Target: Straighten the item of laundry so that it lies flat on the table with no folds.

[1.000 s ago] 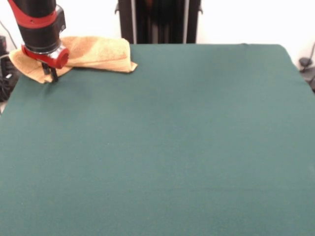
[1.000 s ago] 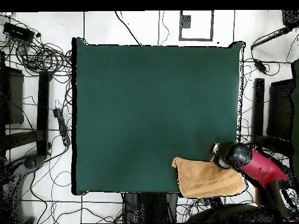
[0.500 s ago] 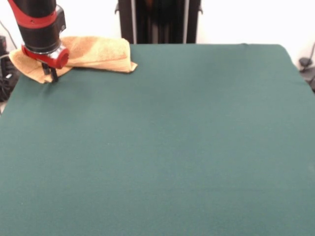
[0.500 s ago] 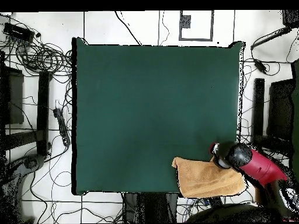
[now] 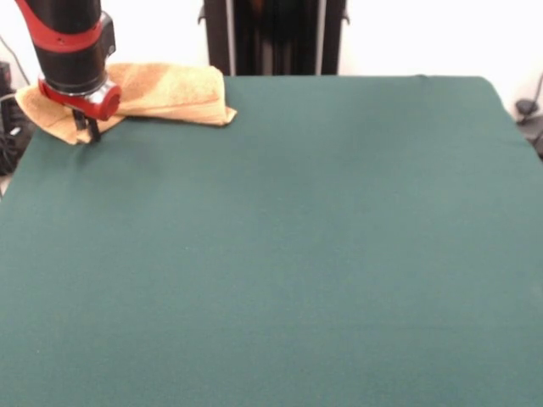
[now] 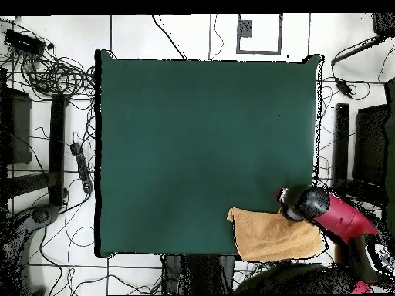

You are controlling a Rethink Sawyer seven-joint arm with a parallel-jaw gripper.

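Note:
The item of laundry (image 5: pixel 161 91), an orange-tan towel, lies folded in layers at the table's (image 5: pixel 280 254) far left corner in the front view. In the overhead view the item of laundry (image 6: pixel 270 237) covers the bottom right corner of the table (image 6: pixel 200 139) and hangs a little past the edges. My gripper (image 5: pixel 87 131) comes down on the towel's front left edge, its dark tips close together and pinching the cloth against the table. From overhead the gripper (image 6: pixel 287 204) sits at the towel's upper right edge, under the red and black arm.
Cables, stands and dark equipment lie on the floor around the table (image 6: pixel 62 139) in the overhead view. A dark pedestal (image 5: pixel 273 38) rises behind the far edge in the front view.
The arm's wrist has hardly moved. The towel keeps the same shape and place.

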